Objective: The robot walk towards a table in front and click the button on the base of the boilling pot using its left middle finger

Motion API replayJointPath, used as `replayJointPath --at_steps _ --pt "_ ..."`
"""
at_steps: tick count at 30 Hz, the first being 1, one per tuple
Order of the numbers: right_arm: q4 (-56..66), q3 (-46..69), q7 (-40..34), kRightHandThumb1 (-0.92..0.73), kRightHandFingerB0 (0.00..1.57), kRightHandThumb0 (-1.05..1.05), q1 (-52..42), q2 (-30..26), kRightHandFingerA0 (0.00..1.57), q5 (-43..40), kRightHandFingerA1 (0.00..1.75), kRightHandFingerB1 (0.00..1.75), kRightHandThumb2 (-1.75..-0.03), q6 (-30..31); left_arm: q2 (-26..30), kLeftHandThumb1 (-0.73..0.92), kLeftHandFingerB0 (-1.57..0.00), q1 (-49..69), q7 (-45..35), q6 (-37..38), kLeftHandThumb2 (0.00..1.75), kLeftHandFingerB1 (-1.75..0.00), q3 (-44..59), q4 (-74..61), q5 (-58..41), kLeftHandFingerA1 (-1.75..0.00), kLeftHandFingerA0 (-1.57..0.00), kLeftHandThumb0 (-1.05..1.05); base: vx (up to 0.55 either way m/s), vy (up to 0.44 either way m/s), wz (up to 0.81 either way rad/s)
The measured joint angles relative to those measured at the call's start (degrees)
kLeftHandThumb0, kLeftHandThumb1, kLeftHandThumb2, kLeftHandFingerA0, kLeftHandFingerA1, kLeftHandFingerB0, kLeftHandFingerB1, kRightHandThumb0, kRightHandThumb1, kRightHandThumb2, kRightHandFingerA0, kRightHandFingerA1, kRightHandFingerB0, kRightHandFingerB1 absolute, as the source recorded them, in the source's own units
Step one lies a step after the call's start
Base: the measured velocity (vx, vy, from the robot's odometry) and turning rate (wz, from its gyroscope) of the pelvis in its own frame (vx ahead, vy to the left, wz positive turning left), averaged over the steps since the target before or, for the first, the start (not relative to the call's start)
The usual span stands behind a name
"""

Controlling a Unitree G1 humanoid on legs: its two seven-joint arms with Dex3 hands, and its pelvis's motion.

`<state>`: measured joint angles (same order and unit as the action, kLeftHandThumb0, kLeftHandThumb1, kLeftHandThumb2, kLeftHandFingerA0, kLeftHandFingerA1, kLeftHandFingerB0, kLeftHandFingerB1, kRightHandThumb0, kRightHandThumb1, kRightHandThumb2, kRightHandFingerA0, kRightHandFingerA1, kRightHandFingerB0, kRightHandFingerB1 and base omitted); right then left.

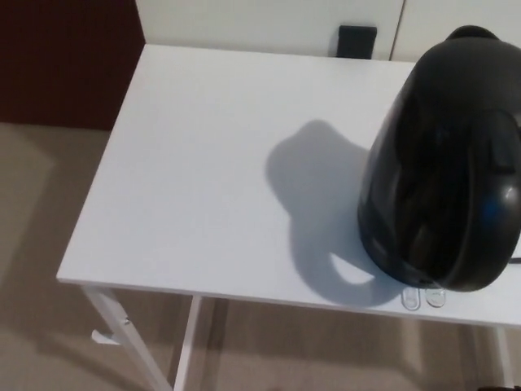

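Beige carpet (32, 244) lay nearest, under white table (203, 204) legs. Two small clear tabs (423, 298) poked toward camera at near table edge, touching boiling pot (444, 163) base. Pot stood upright, long axis vertical, on table's right side; glossy black, rounded. Which way spout faced: unclear. Black wall outlet (358, 41) sat beyond. No robot hand showed, so finger state unknown.

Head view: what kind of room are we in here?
Probably a home or office room: a white table on beige carpet, a black kettle on it, and a wall outlet behind.
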<state>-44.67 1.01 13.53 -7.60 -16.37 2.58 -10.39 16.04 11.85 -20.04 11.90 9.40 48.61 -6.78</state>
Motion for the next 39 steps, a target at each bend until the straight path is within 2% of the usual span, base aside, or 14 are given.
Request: replayJointPath --at_steps 13,15,16,17,23,26,27,29,30,39 --pt "-0.51 -0.22 -0.05 -0.59 0.36 -0.25 1.80 0.00 0.58 0.47 0.44 0.36 -0.57 0.10 0.02 0.50 -0.45 -1.19 0.11 0.01 0.54 -0.44 -0.18 1.18 0.33 -0.51 -0.58 -0.03 0.00 0.000 0.00" --pt "-0.91 -0.33 -0.06 -0.58 0.37 -0.26 2.36 0.00 0.57 0.55 0.44 0.37 -0.57 0.10 0.01 0.44 -0.51 -1.25 0.11 0.01 0.52 -0.42 -0.24 1.07 0.46 -0.49 -0.63 -0.13 0.00 0.000 0.00" --pt "-0.95 -0.36 -0.05 -0.58 0.37 -0.26 2.91 0.00 0.57 0.60 0.44 0.37 -0.57 0.11 0.03 0.44 -0.51 -1.17 0.13 0.41 0.52 -0.42 -0.84 0.43 0.93 -0.49 -0.63 -0.13 0.00 0.000 0.00" --pt "-0.92 -0.38 -0.04 -0.59 0.36 -0.26 3.07 0.00 0.57 0.61 0.44 0.36 -0.58 0.11 0.09 0.38 -0.48 -0.91 0.26 1.05 0.56 -0.43 -1.61 -0.30 1.36 -0.49 -0.63 -0.23 0.00 0.000 0.00" --pt "-0.85 -0.65 -0.02 -0.59 0.36 -0.28 3.51 -0.01 0.59 0.95 0.43 0.36 -0.58 0.14 -0.18 0.40 -0.45 4.58 1.19 4.53 0.55 -0.42 -8.77 -11.28 5.36 -0.49 -0.59 -0.20 0.00 0.000 0.00" --pt "-0.90 -0.73 -0.03 -0.58 0.37 -0.28 3.56 -0.02 0.61 1.31 0.45 0.36 -0.58 0.15 -0.17 0.37 -0.43 5.37 1.20 4.80 0.58 -0.44 -9.85 -12.53 6.12 -0.51 -0.59 -0.27 0.00 0.000 0.00" --pt "-0.93 -0.72 -0.03 -0.49 0.34 -0.34 3.55 -0.02 0.55 1.38 0.52 0.44 -0.69 0.15 -0.16 0.42 -0.42 5.33 1.20 4.79 0.56 -0.43 -9.86 -12.37 6.16 -0.51 -0.59 -0.20 0.00 0.000 0.00" --pt "-0.95 -0.69 -0.03 -0.49 0.34 -0.34 3.56 -0.04 0.55 1.47 0.52 0.44 -0.69 0.15 -0.13 0.41 -0.41 5.00 1.19 4.76 0.58 -0.43 -9.52 -11.93 6.15 -0.52 -0.59 -0.23 0.00 0.000 0.00" --pt "-0.95 -0.69 -0.03 -0.59 0.37 -0.27 3.55 -0.05 0.59 1.49 0.44 0.36 -0.58 0.14 -0.12 0.43 -0.42 4.77 1.17 4.72 0.57 -0.42 -9.01 -11.60 6.02 -0.50 -0.58 -0.22 0.00 0.000 0.00" --pt "-1.06 -0.64 -0.01 -0.60 0.36 -0.26 2.45 -0.09 0.58 1.57 0.44 0.36 -0.58 0.09 -0.12 0.44 -0.42 5.16 0.94 4.10 0.56 -0.42 -6.37 -10.55 5.35 -0.50 -0.58 -0.19 0.00 0.000 0.00"
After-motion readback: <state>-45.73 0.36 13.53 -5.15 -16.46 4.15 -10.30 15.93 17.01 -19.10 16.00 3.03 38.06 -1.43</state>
